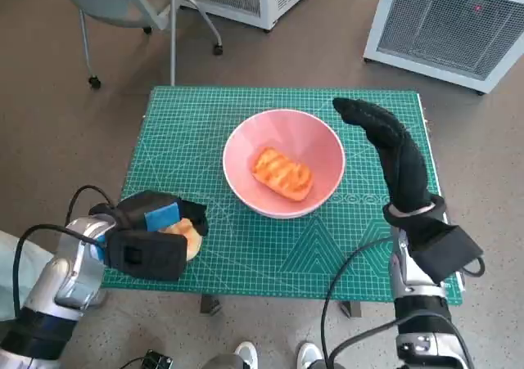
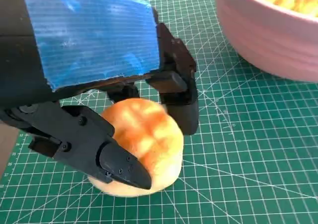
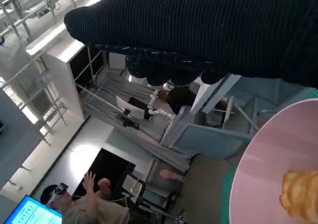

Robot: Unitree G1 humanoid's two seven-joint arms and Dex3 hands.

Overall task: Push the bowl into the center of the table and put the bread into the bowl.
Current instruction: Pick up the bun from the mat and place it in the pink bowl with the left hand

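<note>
A pink bowl point(image 1: 284, 164) is sitting near the middle of the desk point(image 1: 205, 115), which is carrying a green cutting mat, and one golden piece of bread point(image 1: 282, 173) is already lying inside it. A second, round bread roll point(image 2: 141, 152) is resting on the mat close to the desk's front left corner, well apart from the bowl.

The left hand point(image 1: 147, 236) is reaching over that roll — its black fingers point(image 2: 119, 164) are closing around it, one pressing on the near side and another standing against the far side, while the roll is sitting on the mat rather than being lifted clear. The blue tape on the hand's back is showing from above.

The right hand point(image 1: 385, 144) is hanging over the right side of the desk, just beside the bowl's rim, its gloved fingers stretched out straight and close together, holding nothing. The glove is well above the rim, not touching it.

Beyond the desk's far edge a wheeled chair point(image 1: 123, 9) is standing on the floor — and a person point(image 3: 84, 204) is showing in the right wrist view.
</note>
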